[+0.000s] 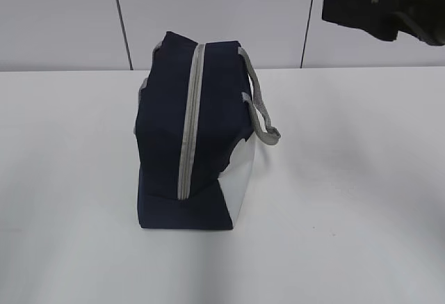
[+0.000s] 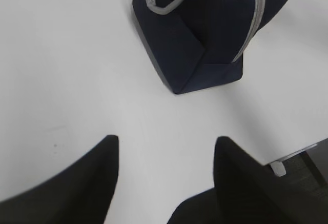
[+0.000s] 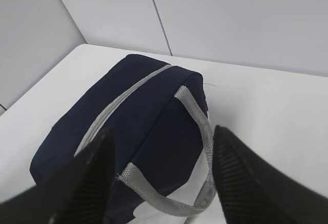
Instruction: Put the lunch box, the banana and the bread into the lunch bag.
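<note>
The lunch bag (image 1: 188,144) stands upright near the middle of the white surface (image 1: 348,213), its base flat on it. Its long axis runs from the front of the exterior view toward the wall (image 1: 62,19) behind, so one narrow end faces that camera. The grey zipper (image 1: 189,130) runs along the top ridge and down that near end, and it looks closed along its whole visible length. A white side panel (image 1: 242,179) shows low on the bag's right flank. One grey strap handle (image 1: 259,102) droops over the right side of the bag, and a bit of a second grey strap shows at its left edge.

The right gripper (image 3: 163,178) hangs in the air above and to the right of the bag, well apart from it; in the exterior view it is only a dark shape at the top right corner. Its two fingers (image 3: 87,183) stand clearly apart with nothing between them, and the bag's top and strap handle are seen through the gap far below.

The left gripper (image 2: 166,175) hovers over bare surface to the bag's left, near its narrow end and not touching it. Its fingers (image 2: 82,183) are likewise spread apart and hold nothing.
</note>
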You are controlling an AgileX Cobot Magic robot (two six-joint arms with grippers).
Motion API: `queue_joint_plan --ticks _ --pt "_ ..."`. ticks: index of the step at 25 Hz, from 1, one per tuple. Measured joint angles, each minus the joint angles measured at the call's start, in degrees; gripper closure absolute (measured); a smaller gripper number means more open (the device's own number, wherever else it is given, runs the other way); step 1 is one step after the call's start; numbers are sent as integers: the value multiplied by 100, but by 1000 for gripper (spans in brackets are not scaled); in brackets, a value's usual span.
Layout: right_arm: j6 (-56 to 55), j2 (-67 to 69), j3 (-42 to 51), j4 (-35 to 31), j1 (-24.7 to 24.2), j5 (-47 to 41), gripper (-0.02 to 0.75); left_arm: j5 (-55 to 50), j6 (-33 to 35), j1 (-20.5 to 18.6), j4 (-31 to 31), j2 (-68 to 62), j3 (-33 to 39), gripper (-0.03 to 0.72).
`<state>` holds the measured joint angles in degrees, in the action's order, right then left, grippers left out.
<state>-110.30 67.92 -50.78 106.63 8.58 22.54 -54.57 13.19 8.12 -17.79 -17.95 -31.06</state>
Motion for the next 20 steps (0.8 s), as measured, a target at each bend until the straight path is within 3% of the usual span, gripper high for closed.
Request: queue_joint_plan --ticks 10,20 --pt "0 -759 992 -26 0 -620 293 -158 -1200 0 578 168 30 295" --pt "249 -1219 1822 -70 0 -975 295 -785 -1319 0 1258 168 129 345"
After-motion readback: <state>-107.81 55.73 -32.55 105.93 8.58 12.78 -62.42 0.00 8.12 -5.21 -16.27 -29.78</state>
